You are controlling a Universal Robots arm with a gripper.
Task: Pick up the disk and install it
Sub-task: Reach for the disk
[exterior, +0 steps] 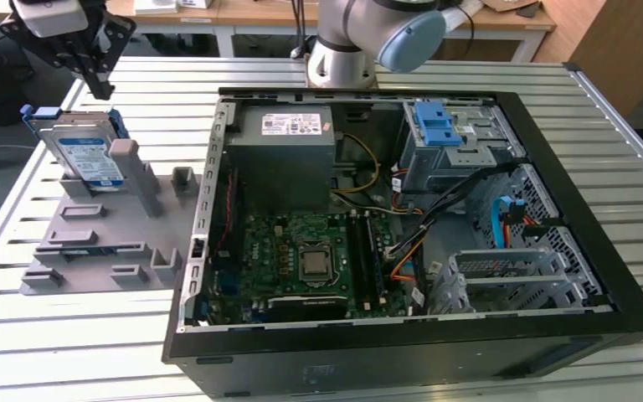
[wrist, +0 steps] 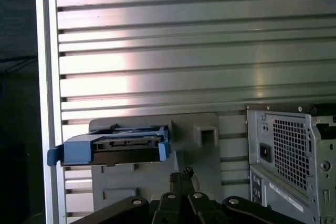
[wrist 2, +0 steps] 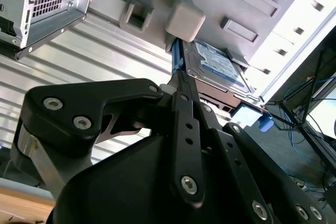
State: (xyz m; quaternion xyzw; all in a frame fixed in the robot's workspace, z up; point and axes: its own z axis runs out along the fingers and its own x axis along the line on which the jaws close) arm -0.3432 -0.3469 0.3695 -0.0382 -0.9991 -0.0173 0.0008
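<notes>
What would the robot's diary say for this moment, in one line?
gripper: shut, empty, near disk | disk: upright in grey holder, beside open computer case | install: not done

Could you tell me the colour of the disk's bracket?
The bracket is blue; first wrist view.

Below our gripper point(exterior: 98, 87) we find clear air down to the disk point(exterior: 83, 155). A grey post point(exterior: 126, 163) of the holder point(exterior: 87, 251) stands just beside the disk, and beyond it rises the computer case point(exterior: 203, 239).
</notes>
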